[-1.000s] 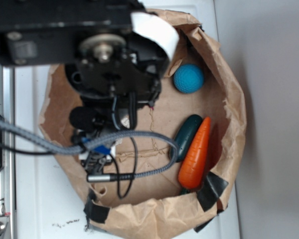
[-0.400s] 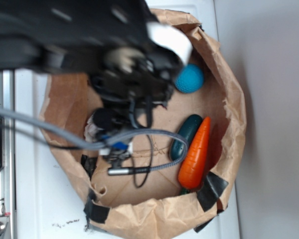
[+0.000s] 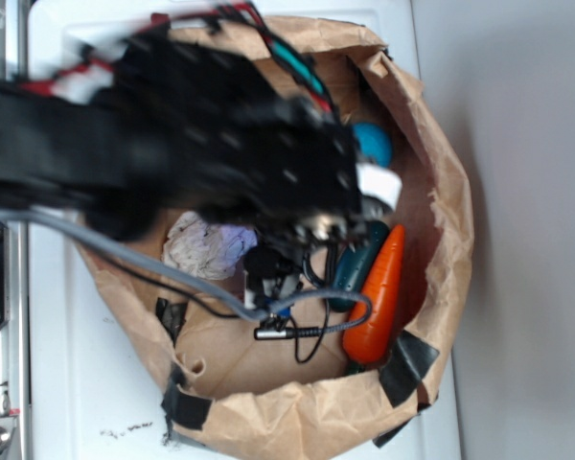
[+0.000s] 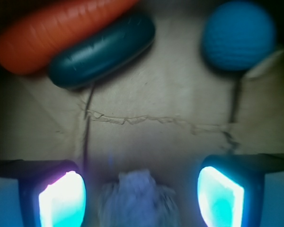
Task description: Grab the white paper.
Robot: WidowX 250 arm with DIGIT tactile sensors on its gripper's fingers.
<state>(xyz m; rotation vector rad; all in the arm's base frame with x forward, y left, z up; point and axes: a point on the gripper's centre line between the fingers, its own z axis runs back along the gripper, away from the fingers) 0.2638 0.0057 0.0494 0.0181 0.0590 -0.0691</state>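
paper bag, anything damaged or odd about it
The paper bag has a ragged, torn rim patched with black tape, and a jagged crack runs across its floor in the wrist view. The contents look intact.

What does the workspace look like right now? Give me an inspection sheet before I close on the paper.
Surface: brown paper bag standing open, creased floor, black tape at the rim.
Job's things: white paper, crumpled, at the bag's left; in the wrist view it sits low between the fingers.
Clutter: orange carrot lying against a dark green oblong; blue ball near the back.
Gripper: gripper open, not closed on the paper; the arm is blurred in the exterior view.
Cables: grey cable trailing over the bag's left edge.
Surroundings: white tabletop, metal rail at left.
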